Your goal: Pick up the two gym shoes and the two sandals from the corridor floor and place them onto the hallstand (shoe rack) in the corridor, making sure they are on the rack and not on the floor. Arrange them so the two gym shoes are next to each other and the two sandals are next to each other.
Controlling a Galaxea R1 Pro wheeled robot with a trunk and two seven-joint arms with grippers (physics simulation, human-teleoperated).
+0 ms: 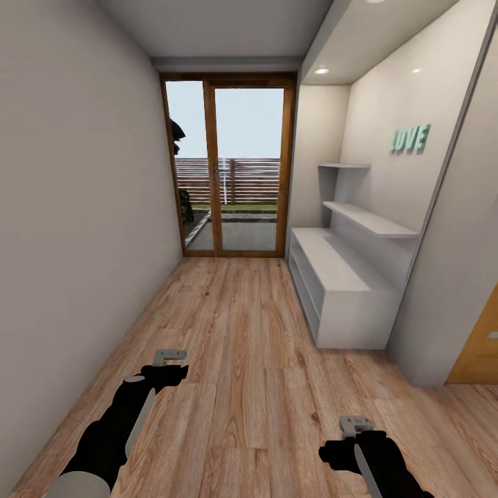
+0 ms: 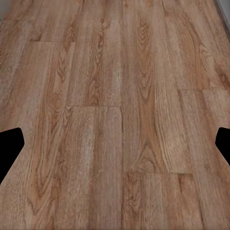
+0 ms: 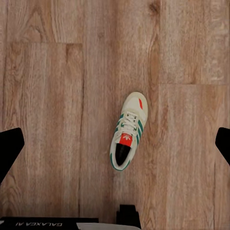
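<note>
A gym shoe (image 3: 127,132) lies well below my spread right gripper (image 3: 115,148), long axis roughly square to the line between its fingers.

White green-striped gym shoe (image 3: 127,131) upright on corridor floor (image 3: 48,120), hallstand (image 1: 342,277) empty

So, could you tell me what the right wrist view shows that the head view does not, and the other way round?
The right wrist view alone has one gym shoe lying on the corridor floor, sole down, apart from the open fingers. The head view alone has the hallstand with bare shelves, the teal LOVE letters, the glass door, and the left gripper. Both share the wood plank floor.
</note>
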